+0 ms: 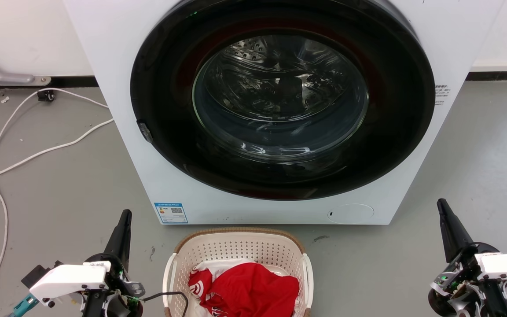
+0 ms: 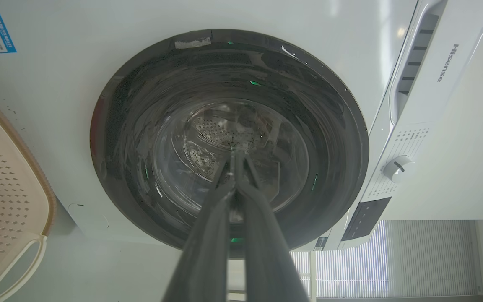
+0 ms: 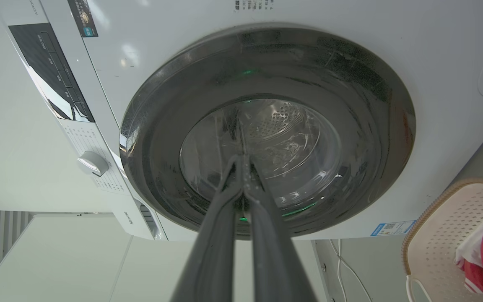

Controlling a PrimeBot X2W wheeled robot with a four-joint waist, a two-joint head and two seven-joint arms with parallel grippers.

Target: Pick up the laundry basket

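Nothing's done yet: the cream-white perforated plastic laundry basket [image 1: 236,252] with a brown rim sits on the grey floor [image 1: 60,185] by the white front-loading washing machine [image 1: 117,66], untouched. The left gripper [image 1: 126,214] and right gripper [image 1: 441,203] flank it, fingers pressed together. The whole grab and lift is left.

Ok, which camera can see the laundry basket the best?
The head view: it looks down into the laundry basket, showing its brown rim, both white handles and the red cloth inside. The left wrist view catches one end with a handle at its left edge; the right wrist view, a corner at its lower right.
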